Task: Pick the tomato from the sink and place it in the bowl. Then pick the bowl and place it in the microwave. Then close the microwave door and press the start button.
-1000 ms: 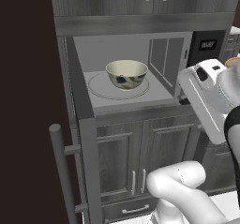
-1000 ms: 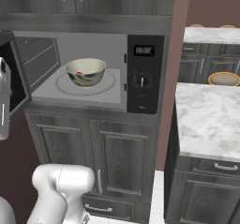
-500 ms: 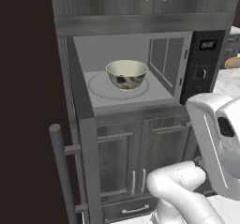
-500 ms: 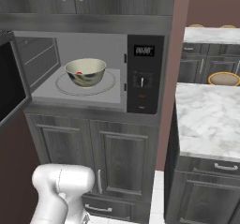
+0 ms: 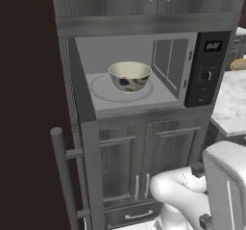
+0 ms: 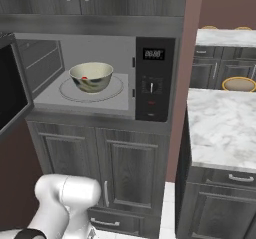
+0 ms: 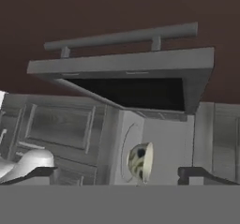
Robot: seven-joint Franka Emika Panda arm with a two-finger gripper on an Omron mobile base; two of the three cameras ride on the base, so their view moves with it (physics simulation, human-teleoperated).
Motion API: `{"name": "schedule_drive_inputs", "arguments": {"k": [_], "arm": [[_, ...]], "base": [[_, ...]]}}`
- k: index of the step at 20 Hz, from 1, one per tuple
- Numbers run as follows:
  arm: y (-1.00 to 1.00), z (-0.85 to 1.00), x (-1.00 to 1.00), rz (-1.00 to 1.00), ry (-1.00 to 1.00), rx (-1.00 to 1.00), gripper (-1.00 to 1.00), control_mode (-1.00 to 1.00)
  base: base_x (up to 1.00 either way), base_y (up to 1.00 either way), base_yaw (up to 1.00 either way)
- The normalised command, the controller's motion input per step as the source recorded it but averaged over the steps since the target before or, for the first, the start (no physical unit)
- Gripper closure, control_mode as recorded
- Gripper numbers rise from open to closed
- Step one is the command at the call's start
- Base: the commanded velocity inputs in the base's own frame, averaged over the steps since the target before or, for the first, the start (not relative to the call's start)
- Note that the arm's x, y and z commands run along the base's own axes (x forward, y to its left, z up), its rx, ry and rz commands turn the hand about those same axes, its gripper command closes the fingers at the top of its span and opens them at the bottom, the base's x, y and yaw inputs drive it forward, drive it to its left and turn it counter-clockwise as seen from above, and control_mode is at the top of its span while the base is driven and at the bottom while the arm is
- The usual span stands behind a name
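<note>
Grey cabinets frame the microwave [image 6: 95, 73]; bowl [image 6: 91, 76] sits centred on its turntable, tomato [image 6: 85, 77] inside. Microwave door [image 7: 126, 78] hangs open, gripper [image 7: 117, 174] spread wide and empty, facing it, likely to push it shut.

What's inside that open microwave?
The patterned bowl sits on the round turntable inside the microwave. A bit of red, the tomato, peeks over its rim; the bowl wall hides the rest.
</note>
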Motion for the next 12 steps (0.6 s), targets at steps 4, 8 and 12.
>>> {"name": "schedule_drive_inputs", "arguments": {"k": [4, 8, 12], "arm": [[0.4, 0.0, -1.0, -0.26, -0.05, 0.09, -1.0, -1.0], [0.6, -0.15, -0.56, -0.3, 0.0, 0.01, -1.0, -1.0], [0.8, -0.65, 0.21, -0.25, 0.0, 0.0, -1.0, -1.0]], "base": [[0.0, 0.0, 0.0], [0.0, 0.0, 0.0], [0.0, 0.0, 0.0]]}}
